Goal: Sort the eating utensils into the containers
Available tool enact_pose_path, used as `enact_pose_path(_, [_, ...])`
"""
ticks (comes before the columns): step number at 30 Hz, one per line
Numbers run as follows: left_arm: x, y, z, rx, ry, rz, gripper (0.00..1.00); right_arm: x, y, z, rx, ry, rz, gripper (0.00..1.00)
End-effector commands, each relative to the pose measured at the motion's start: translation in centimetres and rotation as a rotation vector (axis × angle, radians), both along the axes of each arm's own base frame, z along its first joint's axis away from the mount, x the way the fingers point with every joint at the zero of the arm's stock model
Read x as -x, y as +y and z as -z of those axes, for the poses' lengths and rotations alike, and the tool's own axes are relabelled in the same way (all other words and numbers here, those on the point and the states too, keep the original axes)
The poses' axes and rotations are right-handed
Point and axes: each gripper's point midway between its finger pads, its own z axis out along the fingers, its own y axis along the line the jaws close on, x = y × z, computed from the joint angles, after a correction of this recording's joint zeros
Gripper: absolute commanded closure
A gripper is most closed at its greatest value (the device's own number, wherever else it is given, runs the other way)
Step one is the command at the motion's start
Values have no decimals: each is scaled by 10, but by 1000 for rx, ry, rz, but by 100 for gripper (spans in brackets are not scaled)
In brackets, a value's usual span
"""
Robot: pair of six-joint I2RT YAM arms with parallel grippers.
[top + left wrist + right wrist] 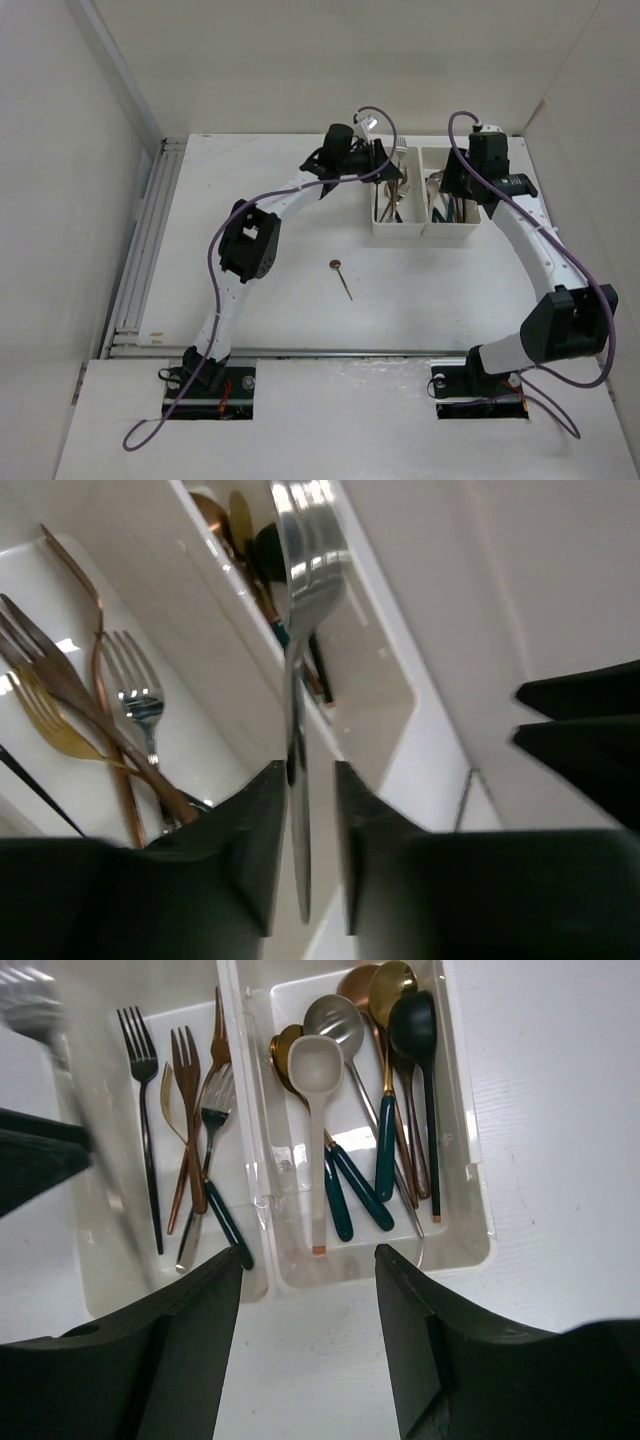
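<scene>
The left gripper [308,780] has its jaws only a sliver apart, and the thin handle of a silver fork [305,570] runs straight through that slot, the handle's end sticking out past the fingertips. The handle lies against one finger [262,820], with a slim line of light on the other side, so I cannot tell whether it is truly pinched or merely resting there. Beyond and below this gripper are the containers [455,1245], two joined white bins. The compartment on its side holds the forks [190,1130], gold, copper, silver and black, lying roughly lengthwise. The compartment away from it holds the spoons [385,1110], several with teal handles. The right gripper [308,1330] hovers above the near end of the same tray, its jaws spread wide with nothing between them, roughly over the wall dividing the two bins. Back toward the arm bases from the left gripper, well apart from the tray, one copper-headed utensil [342,278] lies alone on the table [260,310].
</scene>
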Motion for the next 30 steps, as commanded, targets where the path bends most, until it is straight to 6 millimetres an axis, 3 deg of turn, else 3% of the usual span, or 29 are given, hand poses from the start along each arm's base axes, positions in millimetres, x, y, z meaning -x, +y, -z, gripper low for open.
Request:
enact_pose_path(1, [-8, -11, -70, 154, -120, -7, 68, 7, 1, -27, -12, -72, 7, 39])
enact_pose_path(3, [-6, -11, -75, 160, -126, 2, 50, 11, -1, -33, -8, -85, 15, 39])
enact_pose_path(5, [-7, -11, -63, 131, -119, 5, 28, 11, -1, -33, -8, -85, 15, 39])
enact_pose_path(9, [-10, 4, -82, 107, -187, -4, 0, 19, 17, -33, 14, -73, -31, 39])
enact_pose_path(12, [-8, 17, -121, 100, -267, -8, 0, 27, 39, -35, 81, -66, -80, 38])
enact_pose_path(14, [-10, 39, -155, 74, -340, -48, 0, 31, 55, -35, 86, -69, -118, 36])
enact_pose_path(16, [-13, 60, -173, 46, -365, -92, 0, 42, 84, -38, 48, -86, -203, 34])
enact_pose_path(17, [-16, 81, -184, -8, -374, -157, 0, 46, 96, -37, 17, -93, -229, 31])
enact_pose_path(18, [-30, 106, -181, -61, -368, -229, 0, 58, 121, -21, -9, -61, -304, 29])
enact_pose_path(19, [-37, 126, -184, -116, -381, -295, 0, 62, 136, -23, -43, -84, -343, 28])
enact_pose_path(20, [-46, 147, -179, -190, -384, -368, 0, 68, 151, -17, -73, -74, -380, 26])
enact_pose_path(21, [-60, 190, -175, -337, -417, -506, 0, 74, 166, -8, -82, -58, -428, 24])
enact_pose_path(22, [-66, 212, -168, -416, -422, -565, 0, 90, 192, 7, -95, -26, -498, 21])
enact_pose_path(23, [-68, 236, -147, -512, -393, -614, 0, 93, 209, 25, -92, 20, -529, 18])
enact_pose_path(24, [-69, 270, -155, -586, -407, -738, 0, 98, 220, 38, -88, 56, -547, 18])
enact_pose_path(25, [-70, 299, -148, -645, -384, -798, 0, 107, 243, 40, -99, 71, -595, 17])
enact_pose_path(26, [-68, 318, -146, -683, -374, -841, 0, 111, 250, 53, -79, 108, -602, 17])
enact_pose_path(27, [-63, 334, -140, -715, -350, -873, 0, 113, 259, 81, -49, 180, -606, 17])
enact_pose_path(28, [-54, 362, -132, -757, -317, -924, 0, 116, 266, 91, -36, 203, -621, 19])
enact_pose_path(29, [-49, 373, -127, -771, -298, -935, 0, 121, 279, 96, -34, 217, -640, 21])
enact_pose_path(30, [-44, 383, -122, -772, -272, -952, 0, 125, 283, 119, -3, 266, -648, 22])
